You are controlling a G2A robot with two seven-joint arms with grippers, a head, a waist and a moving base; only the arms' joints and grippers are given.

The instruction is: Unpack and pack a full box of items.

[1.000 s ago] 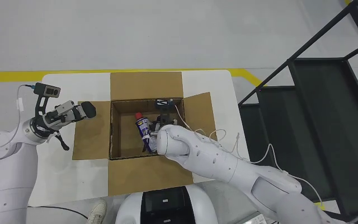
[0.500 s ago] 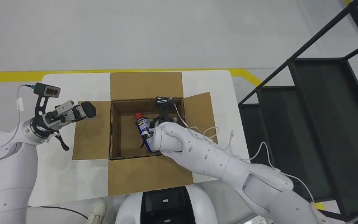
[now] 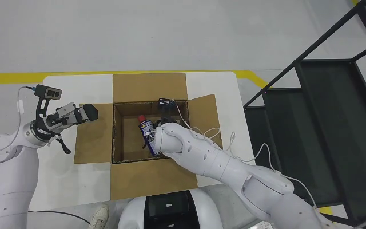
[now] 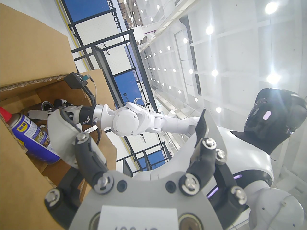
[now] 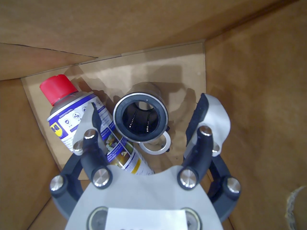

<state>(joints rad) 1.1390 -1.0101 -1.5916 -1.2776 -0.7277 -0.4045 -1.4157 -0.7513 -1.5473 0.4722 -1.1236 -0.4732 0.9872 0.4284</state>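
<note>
An open cardboard box (image 3: 150, 87) sits mid-table with its flaps spread. Inside lie a blue spray can (image 3: 144, 127) with a red cap and a metal cylinder with a dark bore (image 5: 140, 118), with a small metal ring (image 5: 156, 144) beside it. My right gripper (image 5: 147, 111) hangs open inside the box, its fingers either side of the cylinder and not touching it. One finger (image 5: 92, 118) overlaps the spray can (image 5: 62, 101). My left gripper (image 3: 88, 113) is open and holds nothing, above the box's left flap. From there the can (image 4: 28, 132) shows over the box wall.
The white table (image 3: 63, 172) has bare room left of the box and at its near left corner. A black metal staircase (image 3: 320, 114) stands just right of the table. Cables trail from the right arm over the right flap (image 3: 206, 114).
The right arm has shifted a little to the left inside the box. The left arm has not moved.
</note>
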